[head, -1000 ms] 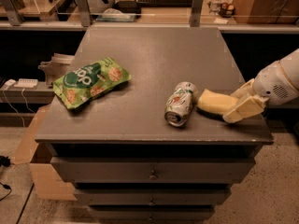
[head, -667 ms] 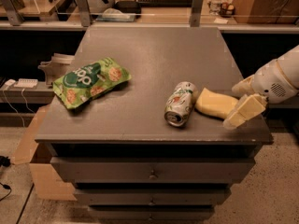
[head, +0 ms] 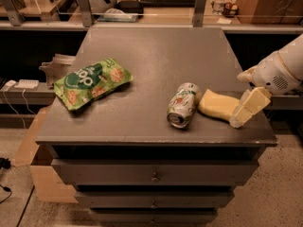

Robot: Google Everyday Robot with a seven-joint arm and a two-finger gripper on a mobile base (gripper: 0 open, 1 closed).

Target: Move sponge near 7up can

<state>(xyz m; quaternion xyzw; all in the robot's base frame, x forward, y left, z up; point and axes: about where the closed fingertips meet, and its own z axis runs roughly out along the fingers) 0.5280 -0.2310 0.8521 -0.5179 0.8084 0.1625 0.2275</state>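
Note:
The pale yellow sponge (head: 217,105) lies flat on the grey cabinet top (head: 156,56), near its front right. Its left end almost touches the 7up can (head: 182,104), which lies on its side with its metal top toward the front. My gripper (head: 246,91) comes in from the right and is open at the sponge's right end. Its near finger (head: 249,107) rests beside the sponge's right tip. The far finger (head: 246,74) is behind it, apart from the sponge.
A green chip bag (head: 91,82) lies on the left part of the top. The cabinet has drawers below. Its front edge runs just in front of the can and sponge. Shelves with clutter stand behind, and a cardboard box (head: 40,174) sits on the floor at left.
The fingers have spread slightly off the sponge and the arm has lifted a little. The sponge and can stay where they were.

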